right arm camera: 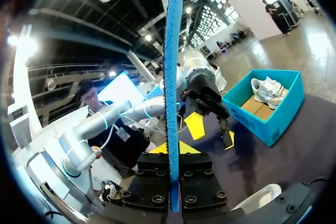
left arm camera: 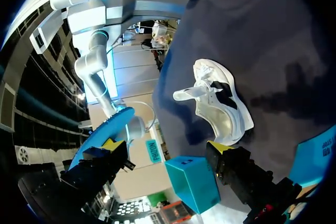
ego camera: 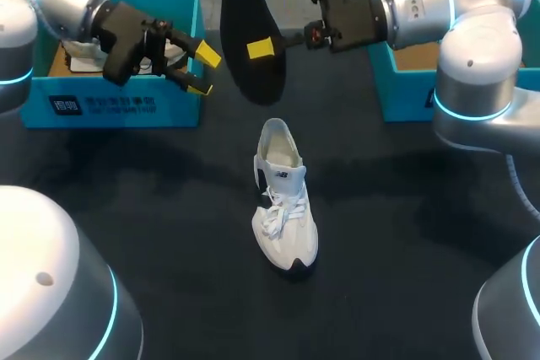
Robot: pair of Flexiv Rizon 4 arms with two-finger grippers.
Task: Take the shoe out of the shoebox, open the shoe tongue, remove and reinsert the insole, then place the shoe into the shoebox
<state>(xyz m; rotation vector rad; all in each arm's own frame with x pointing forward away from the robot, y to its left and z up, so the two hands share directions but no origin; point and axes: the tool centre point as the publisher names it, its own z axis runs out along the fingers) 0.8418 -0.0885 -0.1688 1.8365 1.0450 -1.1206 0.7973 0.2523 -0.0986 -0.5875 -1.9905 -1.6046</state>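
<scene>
Insole (ego camera: 249, 31) is up in the air, far of centre, pinched in the R gripper (ego camera: 268, 46). One yellow fingertip (ego camera: 261, 48) sits flat on its black face, the other finger is hidden behind it. From the R wrist cam the insole (right arm camera: 172, 93) runs edge-on, blue, straight up out of the R gripper (right arm camera: 172, 149), with a yellow tip pressed on either side — clamped tight, hardly any gap.

L gripper (ego camera: 205, 73) hangs just off the near right corner of the L shoebox (ego camera: 110, 107), fingers spread wide, nothing between them. L wrist cam agrees — the two tips of the L gripper (left arm camera: 167, 146) stand well apart, with only scenery in the gap.

Shoe (ego camera: 283, 208) is out on the dark table (ego camera: 405, 233), mid-scene, upright on its sole, heel far, toe near, laces loose. It's below and a bit near of the insole, clear of both grippers.

Boxes: the L shoebox, teal, far left, has a second shoe (ego camera: 84, 61) in it, white, lying on the brown base; the R wrist cam shows that second shoe (right arm camera: 268, 88) too. R shoebox (ego camera: 396, 90), teal, far right, is mostly behind the R arm; only a patch of brown base shows, can't tell what else is inside.
</scene>
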